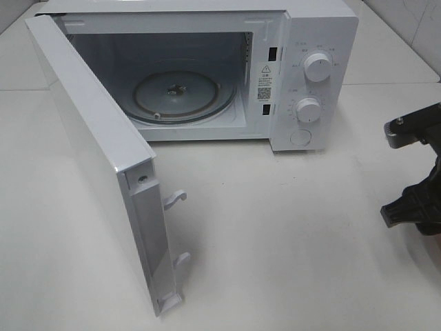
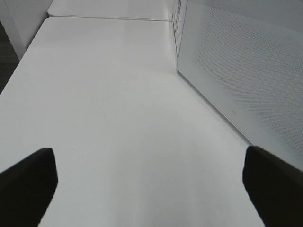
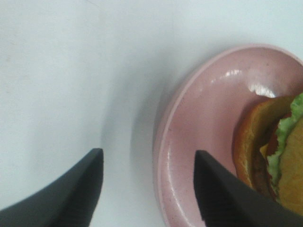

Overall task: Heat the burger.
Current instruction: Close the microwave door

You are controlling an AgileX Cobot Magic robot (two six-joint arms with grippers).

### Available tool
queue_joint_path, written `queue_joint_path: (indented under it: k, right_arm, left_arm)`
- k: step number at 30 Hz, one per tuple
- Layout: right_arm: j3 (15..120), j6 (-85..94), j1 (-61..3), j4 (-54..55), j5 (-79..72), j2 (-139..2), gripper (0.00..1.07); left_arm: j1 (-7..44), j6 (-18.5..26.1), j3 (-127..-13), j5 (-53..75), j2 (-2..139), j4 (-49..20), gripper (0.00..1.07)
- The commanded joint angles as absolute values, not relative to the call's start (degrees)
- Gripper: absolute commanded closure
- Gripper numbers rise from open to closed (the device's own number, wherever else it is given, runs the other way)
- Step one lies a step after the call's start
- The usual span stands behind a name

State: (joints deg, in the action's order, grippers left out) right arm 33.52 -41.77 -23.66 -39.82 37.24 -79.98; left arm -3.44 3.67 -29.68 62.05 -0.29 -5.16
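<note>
The burger (image 3: 277, 156), with a golden-brown bun and green lettuce, lies on a pink plate (image 3: 208, 109); both show only in the right wrist view. My right gripper (image 3: 149, 189) is open, and the plate's near rim lies between its two dark fingers, one over the plate and one over the table. Only part of the right arm (image 1: 417, 172) shows at the right edge of the exterior high view. My left gripper (image 2: 151, 184) is open and empty above bare table. The microwave (image 1: 303, 69) stands open with its glass turntable (image 1: 176, 93) empty.
The microwave door (image 1: 103, 172) swings far out to the front left, with its latches pointing right. A white perforated panel of the microwave (image 2: 246, 71) stands close to the left gripper. The white table (image 1: 275, 227) lies in front of the oven.
</note>
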Motion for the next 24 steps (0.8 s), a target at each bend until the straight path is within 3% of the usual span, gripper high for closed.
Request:
queue_joint_path:
  k: [1, 5, 16, 24]
  right_arm:
    - [33.92, -36.10, -23.49, -34.78, 36.96, -74.71, 0.31]
    - [34.38, -30.71, -23.49, -30.37, 39.08, -69.96, 0.25]
    - [34.78, -10.66, -23.49, -8.77, 46.18, -54.83, 0.32]
    - [34.72, -10.49, -23.49, -7.68, 53.51, -45.49, 0.32]
  left_arm:
    - [-3.55, 3.50, -29.68, 61.31, -1.32, -5.10, 0.07]
    - [-3.55, 3.50, -29.68, 61.31, -1.32, -5.10, 0.07]
    - [-3.55, 3.50, -29.68, 61.31, -1.32, -5.10, 0.07]
    - [-3.55, 3.50, -29.68, 61.31, -1.32, -5.10, 0.07]
